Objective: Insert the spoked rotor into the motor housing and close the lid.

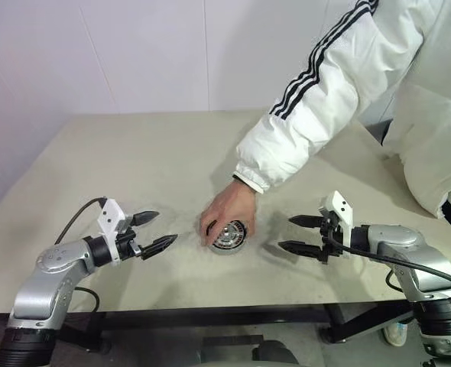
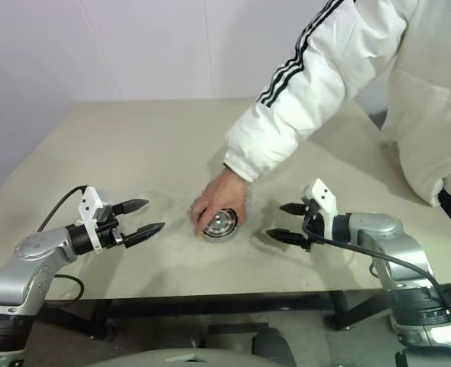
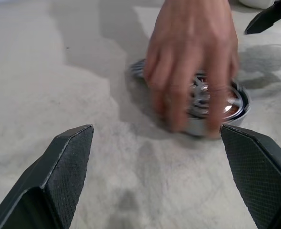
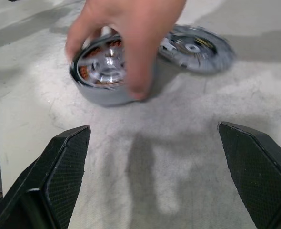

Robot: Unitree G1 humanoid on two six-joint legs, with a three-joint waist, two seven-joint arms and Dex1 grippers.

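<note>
Person's hand (image 2: 219, 200) sits on the motor housing (image 2: 220, 225), fingers draped over its near side, near the middle of the beige surface (image 2: 134, 145). White sleeve with black stripes (image 2: 302, 92) runs from the hand up and away to the housing's right. Left end effector (image 2: 137, 218) is left of the housing, well apart, black fingers spread, tips aimed at it. Right end effector (image 2: 283, 222) is right of the housing, closer, fingers spread, also aimed at it. Neither touches anything.
</note>
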